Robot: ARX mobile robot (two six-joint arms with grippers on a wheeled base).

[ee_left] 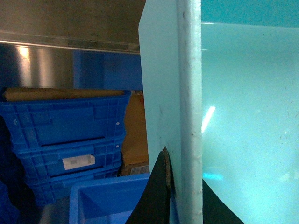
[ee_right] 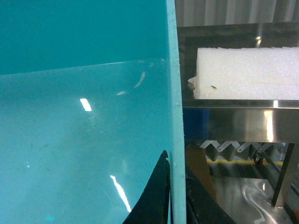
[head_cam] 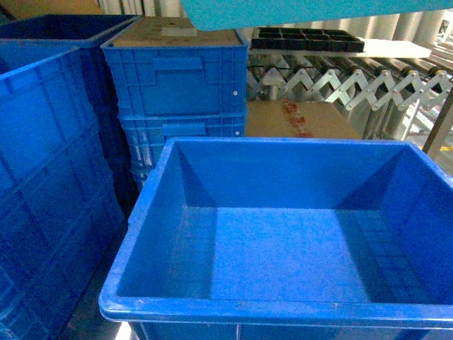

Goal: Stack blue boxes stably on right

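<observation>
One of the blue boxes, a light turquoise tub, hangs at the top edge of the head view; only its underside shows there. My left gripper is shut on the tub's left wall, one black finger outside and the other inside. My right gripper is shut on the opposite wall, whose rim runs upright between its black fingers. The tub's smooth inside fills the left of the right wrist view. Below it stands a large open smooth-walled blue tub, with nothing inside.
Ribbed royal-blue crates rise at the left, and a stack of them stands behind, topped with cardboard. A cardboard box, an expanding roller conveyor and a black tray lie behind. A white foam block rests on a steel shelf.
</observation>
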